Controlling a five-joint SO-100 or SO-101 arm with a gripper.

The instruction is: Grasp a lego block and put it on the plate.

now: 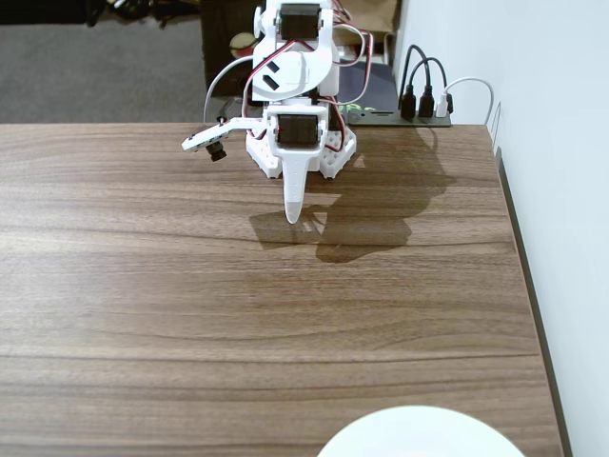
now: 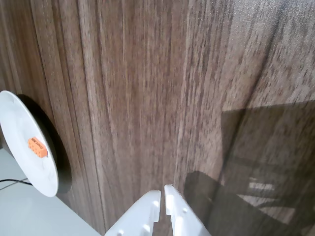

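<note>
The white plate (image 1: 419,436) lies at the table's near edge, only its top rim showing in the fixed view. In the wrist view the plate (image 2: 17,132) is at the far left, and the small orange lego block (image 2: 37,147) lies on it. The block is out of view in the fixed view. My white gripper (image 1: 294,217) hangs at the back of the table, folded in near the arm's base, far from the plate. Its fingers (image 2: 170,196) are closed together with nothing between them; the gripper (image 2: 163,189) enters the wrist view from the bottom edge.
The arm's base (image 1: 300,143) stands at the table's far edge, with cables and plugs (image 1: 426,98) behind it on the right. The table's right edge (image 1: 528,286) runs along a white wall. Bare wood lies between gripper and plate.
</note>
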